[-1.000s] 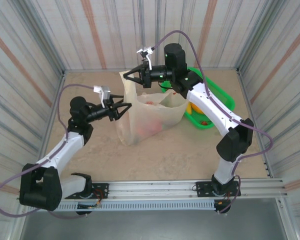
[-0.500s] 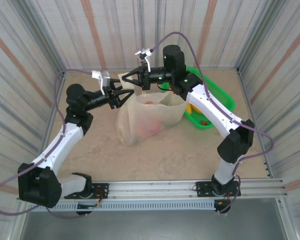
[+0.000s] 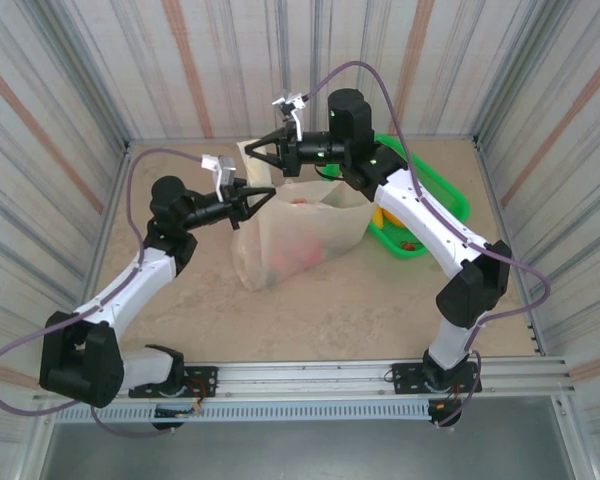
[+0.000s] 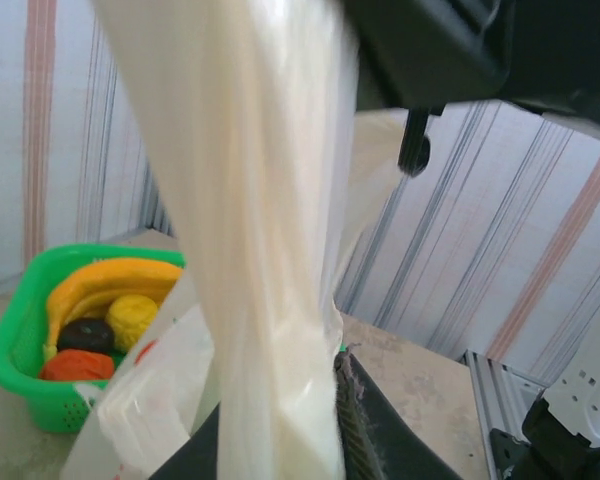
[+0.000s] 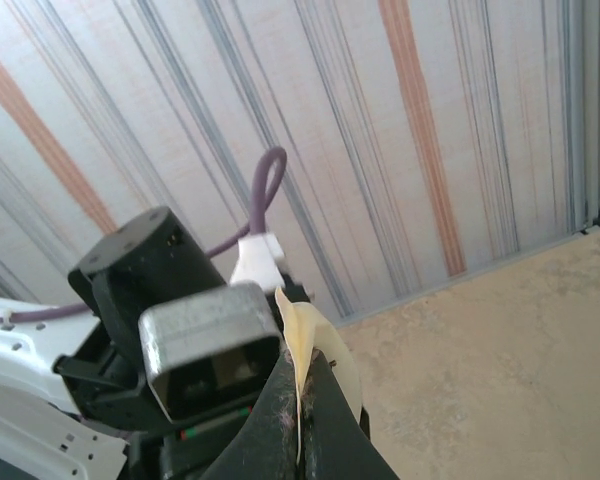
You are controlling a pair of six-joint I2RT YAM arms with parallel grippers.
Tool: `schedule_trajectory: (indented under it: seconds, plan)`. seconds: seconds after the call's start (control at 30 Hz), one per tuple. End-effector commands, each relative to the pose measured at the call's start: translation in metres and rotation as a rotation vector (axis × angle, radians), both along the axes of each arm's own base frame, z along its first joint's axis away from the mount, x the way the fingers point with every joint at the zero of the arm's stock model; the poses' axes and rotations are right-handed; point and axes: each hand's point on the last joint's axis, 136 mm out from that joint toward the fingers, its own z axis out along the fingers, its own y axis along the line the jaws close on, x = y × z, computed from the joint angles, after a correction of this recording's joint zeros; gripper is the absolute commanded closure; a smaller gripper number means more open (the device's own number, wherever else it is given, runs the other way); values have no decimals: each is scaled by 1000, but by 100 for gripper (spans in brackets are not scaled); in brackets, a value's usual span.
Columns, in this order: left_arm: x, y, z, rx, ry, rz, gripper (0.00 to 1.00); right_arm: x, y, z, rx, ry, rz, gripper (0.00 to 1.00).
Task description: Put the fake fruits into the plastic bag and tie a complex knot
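cream plastic bag [image 3: 300, 235] upright, top stretched; fake fruits [image 4: 110, 282] in green basket [image 4: 10, 335].

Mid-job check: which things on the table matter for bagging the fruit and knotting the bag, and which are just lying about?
Job: plastic bag, held at its top by left claw and right claw; fake fruits in the green basket.
Lying about: the green basket itself; purple cables on the arms.
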Motion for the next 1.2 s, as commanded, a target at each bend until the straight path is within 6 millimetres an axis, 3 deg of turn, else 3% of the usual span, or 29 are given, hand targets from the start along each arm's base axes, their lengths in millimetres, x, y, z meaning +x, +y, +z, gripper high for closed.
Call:
schedule_trajectory:
  seconds: [0.0,0.27,0.4,0.5,0.63,0.73,0.87,0.93,1.03,1.17]
  plan:
    - [-4,-5,-20,11,15,-31,81,-3,-12,37,64,-73,-48,100]
    - [-4,-6,-41,19,41,-29,91,7,-28,51,78,-84,-101,100]
    - [-6,-4,-35,15,21,-35,97,7,-49,60,42,-92,-118,79]
    - [-7,-3,-32,19,11,-37,100,4,-80,60,-24,-112,-161,62]
    - [-7,4,-27,18,-2,-29,100,2,-136,50,-108,-90,-260,37]
    - [-4,9,-26,21,-3,-15,100,-1,-187,31,-137,-25,-346,23]
    - [-1,15,-25,20,0,1,100,-24,-242,8,-105,31,-405,3]
    - [-1,15,-25,20,0,0,100,-34,-260,-2,-59,36,-412,1]
    - [0,16,-23,21,1,-4,100,-34,-281,-13,22,71,-412,1]
    - [-1,16,-22,22,2,-12,100,-25,-281,-26,38,123,-332,0]
